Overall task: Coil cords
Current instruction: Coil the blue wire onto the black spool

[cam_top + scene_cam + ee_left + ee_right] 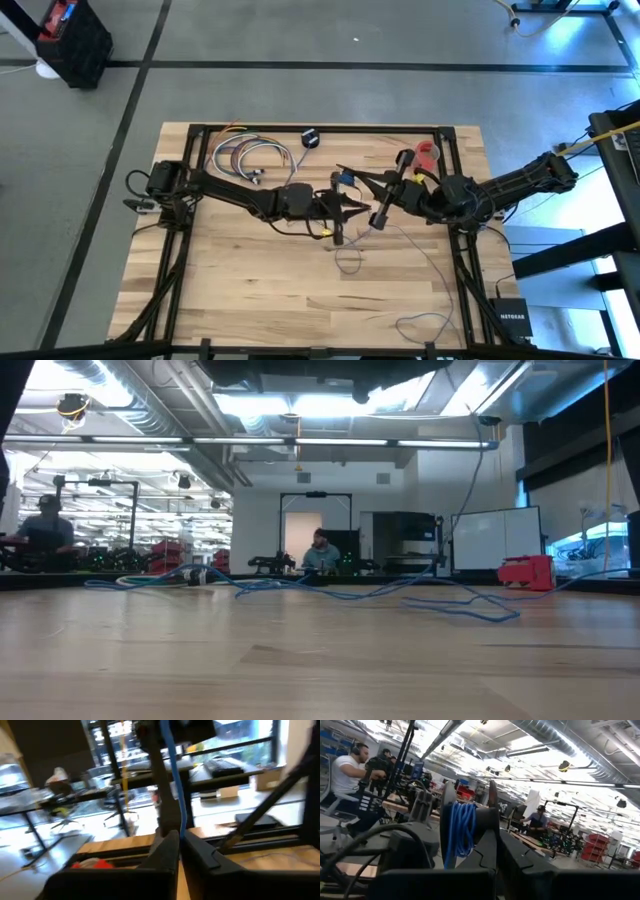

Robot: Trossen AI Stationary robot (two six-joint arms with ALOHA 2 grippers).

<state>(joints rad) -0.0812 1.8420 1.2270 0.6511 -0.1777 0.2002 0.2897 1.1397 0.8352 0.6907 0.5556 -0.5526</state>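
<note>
At the centre of the high view, both grippers met over the bench (240,290). The left gripper (352,208) was pressed together on the cord (176,795). The right gripper (377,215) pinched the black spool of blue cord, while slack cord trailed toward the lower right.

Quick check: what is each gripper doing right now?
Left gripper: shut on the cord.
Right gripper: shut, beside a cord coil.
</note>
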